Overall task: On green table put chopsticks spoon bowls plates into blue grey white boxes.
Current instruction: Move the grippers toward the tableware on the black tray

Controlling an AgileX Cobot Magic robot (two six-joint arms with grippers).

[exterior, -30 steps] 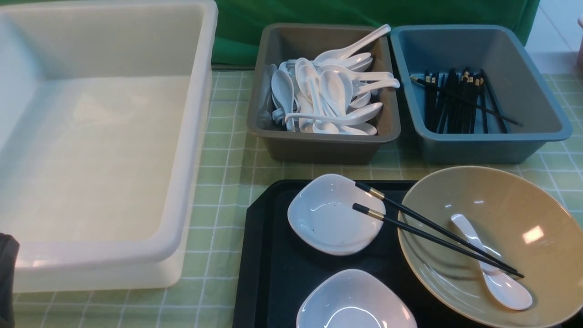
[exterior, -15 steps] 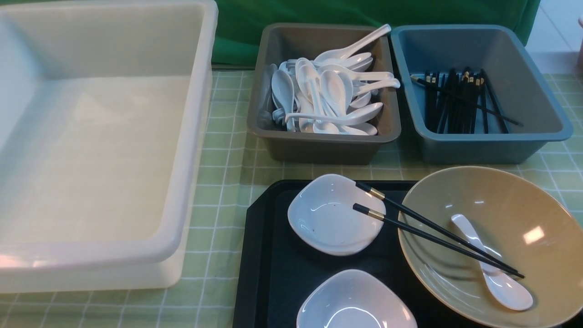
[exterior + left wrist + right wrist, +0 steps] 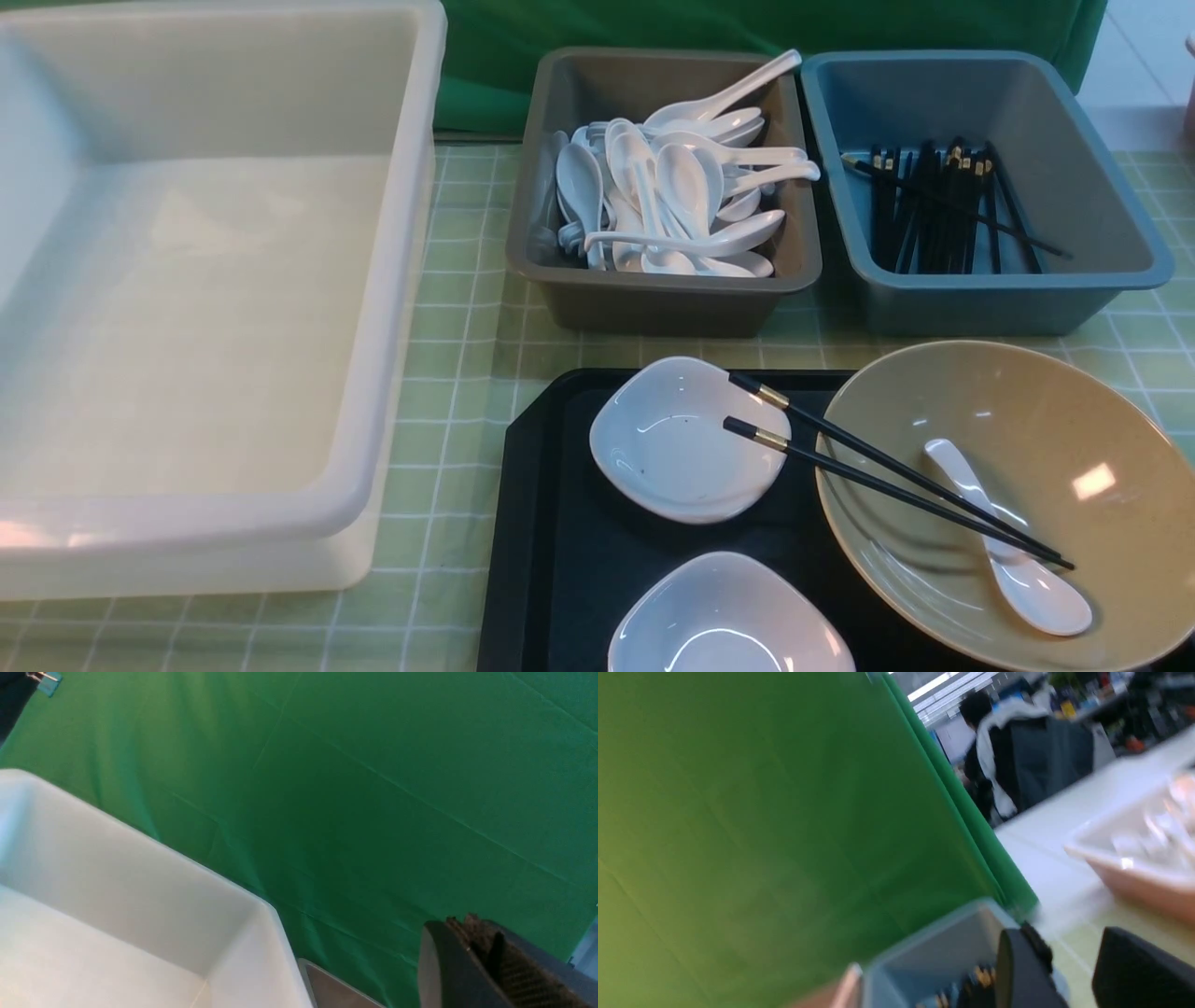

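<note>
**Both grippers clear of the boxes and the tray of dishes**

The left gripper [image 3: 467, 935], dark with ridged pads, is closed and holds nothing. Ahead of it, on the pale green gridded table [image 3: 457, 373], sits the white box [image 3: 373, 392], which is large, milky, round-rimmed and bare inside. A corner of the grey box [image 3: 653, 303] shows just beside that gripper. This box holds a glossy white spoon pile [image 3: 672, 196].

Both grippers are clear of the black textured tray [image 3: 551, 560]. On it are two small white rounded-square plates [image 3: 663, 467]. Two thin black gold-banded chopsticks [image 3: 887, 471] slant from the farther plate's rim into the wide olive-tan bowl [image 3: 1074, 411]. Their tips cross the white spoon [image 3: 1022, 569] lying in the bowl.

The right gripper [image 3: 1069, 947] has its fingers partly apart with nothing between them. The blue box [image 3: 990, 308] lies just ahead of it, holding a stick bundle [image 3: 934, 210].
</note>
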